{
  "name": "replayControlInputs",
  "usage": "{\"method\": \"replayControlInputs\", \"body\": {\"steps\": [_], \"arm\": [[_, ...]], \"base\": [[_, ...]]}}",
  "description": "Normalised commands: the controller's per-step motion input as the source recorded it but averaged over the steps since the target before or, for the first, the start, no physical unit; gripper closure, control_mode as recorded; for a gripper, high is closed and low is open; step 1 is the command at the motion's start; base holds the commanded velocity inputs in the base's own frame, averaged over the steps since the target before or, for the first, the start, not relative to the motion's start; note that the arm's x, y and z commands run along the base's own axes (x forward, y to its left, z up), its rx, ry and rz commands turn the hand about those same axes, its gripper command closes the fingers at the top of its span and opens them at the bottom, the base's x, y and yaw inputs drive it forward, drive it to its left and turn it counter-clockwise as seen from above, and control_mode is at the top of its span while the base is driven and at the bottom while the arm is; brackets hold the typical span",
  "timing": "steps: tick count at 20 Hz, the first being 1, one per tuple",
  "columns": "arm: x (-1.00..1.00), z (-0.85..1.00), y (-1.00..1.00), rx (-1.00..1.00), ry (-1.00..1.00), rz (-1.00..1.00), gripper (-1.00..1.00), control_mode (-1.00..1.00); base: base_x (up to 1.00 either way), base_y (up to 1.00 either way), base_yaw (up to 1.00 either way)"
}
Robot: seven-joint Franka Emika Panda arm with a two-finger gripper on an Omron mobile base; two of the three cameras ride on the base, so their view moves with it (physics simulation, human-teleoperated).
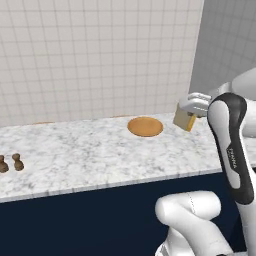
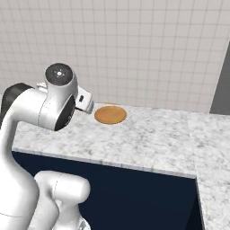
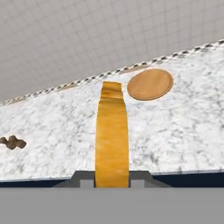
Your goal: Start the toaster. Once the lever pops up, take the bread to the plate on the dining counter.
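Now my gripper (image 3: 112, 177) is clamped on one slice of bread (image 3: 112, 140) above the dining counter (image 1: 90, 155), near the single plate (image 1: 145, 126), with two small brown shakers (image 1: 11, 163) close together.

Glossy white rounded arm (image 2: 31, 112), dark joints, small dark lettering

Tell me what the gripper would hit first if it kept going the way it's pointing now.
Probably the dining counter. The gripper, shut on the bread, points forward and down over the marble. The plate lies to the right of that line in the hand view, so it would likely miss it, though depth is unclear.
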Motion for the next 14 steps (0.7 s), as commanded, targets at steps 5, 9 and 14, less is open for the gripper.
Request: {"method": "replayControlInputs", "body": {"steps": [5,9,14], "arm": [[0.83,-0.33,-0.1,0.23,0.07,0.06,1.0,-1.0],[0.74,-0.44,-0.15,0.12,0.07,0.01,1.0,-1.0],[0.57,-0.69,-0.07,0.0,0.0,0.0,1.0,-1.0]], "base": [[0.0,0.0,0.0],[0.0,0.0,0.0],[0.0,0.0,0.0]]}}
